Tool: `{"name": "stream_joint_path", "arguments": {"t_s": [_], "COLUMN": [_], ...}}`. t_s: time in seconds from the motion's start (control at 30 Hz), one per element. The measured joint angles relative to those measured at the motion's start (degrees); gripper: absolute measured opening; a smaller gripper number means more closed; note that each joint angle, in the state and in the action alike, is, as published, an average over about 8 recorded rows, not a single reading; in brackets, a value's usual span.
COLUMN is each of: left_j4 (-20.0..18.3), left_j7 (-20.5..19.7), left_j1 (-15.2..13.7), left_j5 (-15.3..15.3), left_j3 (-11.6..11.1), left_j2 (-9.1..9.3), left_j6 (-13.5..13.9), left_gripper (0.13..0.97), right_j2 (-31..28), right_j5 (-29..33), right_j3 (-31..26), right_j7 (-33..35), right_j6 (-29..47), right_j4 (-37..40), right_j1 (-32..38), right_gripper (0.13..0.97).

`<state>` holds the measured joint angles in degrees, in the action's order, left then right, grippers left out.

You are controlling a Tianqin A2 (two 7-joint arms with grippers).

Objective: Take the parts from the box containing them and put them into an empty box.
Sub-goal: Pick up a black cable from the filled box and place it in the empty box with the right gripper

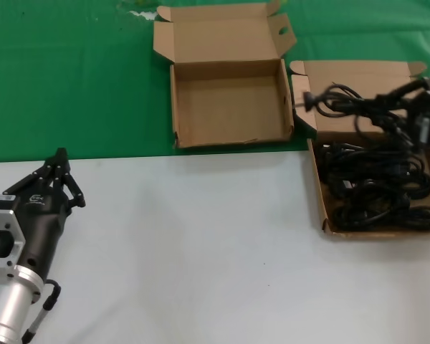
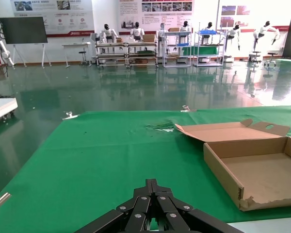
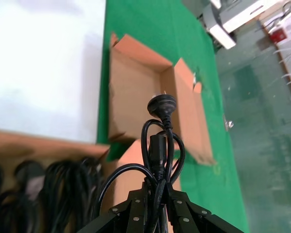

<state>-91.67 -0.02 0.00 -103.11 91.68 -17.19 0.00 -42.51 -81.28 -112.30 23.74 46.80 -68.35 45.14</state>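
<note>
A: While the right end effector (image 1: 387,107) hangs over the box of power cords (image 1: 378,183) with a bundled power cord (image 3: 157,141) clamped in its fingers, what could spoil the transfer?

B: Mostly the loops, I'd judge. The bundle is pinched near one end, so slack coils droop beside the fingers. If one hooks a neighbouring cord in the box, or the upright lid flap of that box, the lift may drag a second cord out or tug the box across the bench (image 1: 201,236).

A: And at the empty box (image 1: 229,107)?

B: It sits just beside the full one, on the robot's left of it, lid folded back on the green cloth (image 1: 72,79). Its near wall is low and slightly ragged. A trailing loop could snag that wall, or the plug could land on the rim rather than inside.

A: Which way does the cord point?

B: In the right wrist view its long axis runs straight out from the fingers, plug (image 3: 162,104) foremost, aimed at the empty box. From the head view that reads as roughly level, plug end toward the robot's left.

A: The other arm?

B: The left end effector (image 1: 59,161) is parked well apart from the empty box, over the white bench near the cloth's edge, fingertips closed together on nothing.
</note>
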Motion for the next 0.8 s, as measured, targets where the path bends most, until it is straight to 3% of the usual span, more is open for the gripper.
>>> {"name": "stream_joint_path", "arguments": {"t_s": [0.4,0.8], "left_j4": [0.0,0.0], "left_j7": [0.0,0.0], "left_j1": [0.0,0.0], "left_j5": [0.0,0.0], "left_j3": [0.0,0.0], "left_j2": [0.0,0.0], "left_j6": [0.0,0.0], "left_gripper": [0.139,0.139], "right_j2": [10.31,21.53], "right_j5": [0.78,-0.28], "right_j3": [-2.91,-5.13], "right_j7": [4.22,12.3], "right_j6": [-3.9,-6.95], "right_j4": [5.56,17.12], "right_j1": [4.83,10.53], "right_gripper": [0.197,0.197]}}
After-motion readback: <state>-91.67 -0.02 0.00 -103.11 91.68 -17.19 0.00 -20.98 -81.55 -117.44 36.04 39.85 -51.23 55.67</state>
